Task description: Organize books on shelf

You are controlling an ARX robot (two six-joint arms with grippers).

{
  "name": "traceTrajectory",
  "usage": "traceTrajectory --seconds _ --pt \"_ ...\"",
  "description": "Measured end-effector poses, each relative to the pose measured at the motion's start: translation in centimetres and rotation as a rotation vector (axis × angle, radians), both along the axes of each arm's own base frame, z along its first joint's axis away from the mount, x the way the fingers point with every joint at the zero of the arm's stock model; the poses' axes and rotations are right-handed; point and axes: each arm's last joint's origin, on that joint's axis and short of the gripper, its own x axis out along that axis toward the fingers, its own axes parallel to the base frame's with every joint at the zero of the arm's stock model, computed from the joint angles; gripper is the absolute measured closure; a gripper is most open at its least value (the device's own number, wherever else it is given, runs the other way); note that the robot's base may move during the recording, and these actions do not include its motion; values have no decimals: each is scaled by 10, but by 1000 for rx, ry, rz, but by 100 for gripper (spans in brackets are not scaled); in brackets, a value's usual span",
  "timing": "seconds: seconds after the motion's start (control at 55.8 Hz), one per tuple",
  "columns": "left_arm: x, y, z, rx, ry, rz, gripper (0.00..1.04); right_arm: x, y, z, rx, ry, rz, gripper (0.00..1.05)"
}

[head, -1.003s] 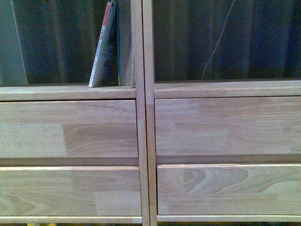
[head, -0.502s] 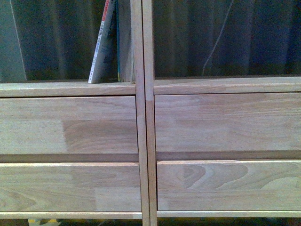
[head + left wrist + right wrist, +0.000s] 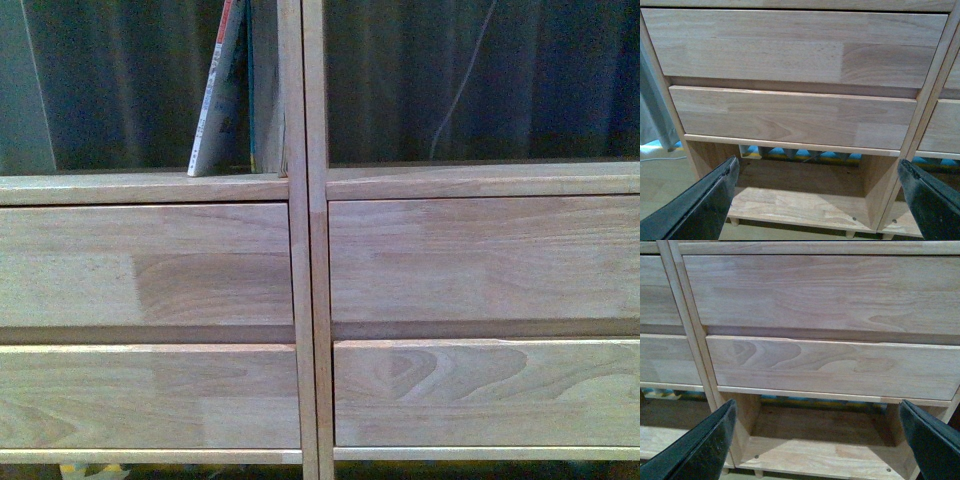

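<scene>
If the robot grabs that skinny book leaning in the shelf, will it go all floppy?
Probably. The book looks thin like a magazine, so it would likely bend and feel light. It leans against the shelf post, so a nudge might tip it over.

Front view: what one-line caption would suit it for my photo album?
A thin white book leans against the divider in the left open compartment of a light wooden shelf, above four plain panels.

Front view: we see a dim, bluish, grainy picture; the open compartments of the shelf (image 3: 310,250) are nearly black.
Wrist views: brighter, warmer, even light on the panels; shadow under each panel lip.
Focus: both tools' near fingers look soft.
</scene>
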Motion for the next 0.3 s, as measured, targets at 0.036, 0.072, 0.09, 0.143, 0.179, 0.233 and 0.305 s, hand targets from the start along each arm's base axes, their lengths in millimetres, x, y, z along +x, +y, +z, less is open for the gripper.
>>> traceTrajectory --seconds 0.036,0.072,0.09,0.143,0.179,0.233,0.305 --pt "0 0 0 0 0 0 7 0 0 0 0 0 0 7" --pt "0 0 0 0 0 0 7 0 0 0 0 0 0 7" --pt "0 0 0 0 0 0 7 0 0 0 0 0 0 7" --pt "0 0 0 0 0 0 7 0 0 0 0 0 0 7" --pt "0 0 0 0 0 0 7 0 0 0 0 0 0 7" --pt "0 0 0 0 0 0 7 0 0 0 0 0 0 7" --pt "0 0 0 0 0 0 7 0 0 0 0 0 0 7"
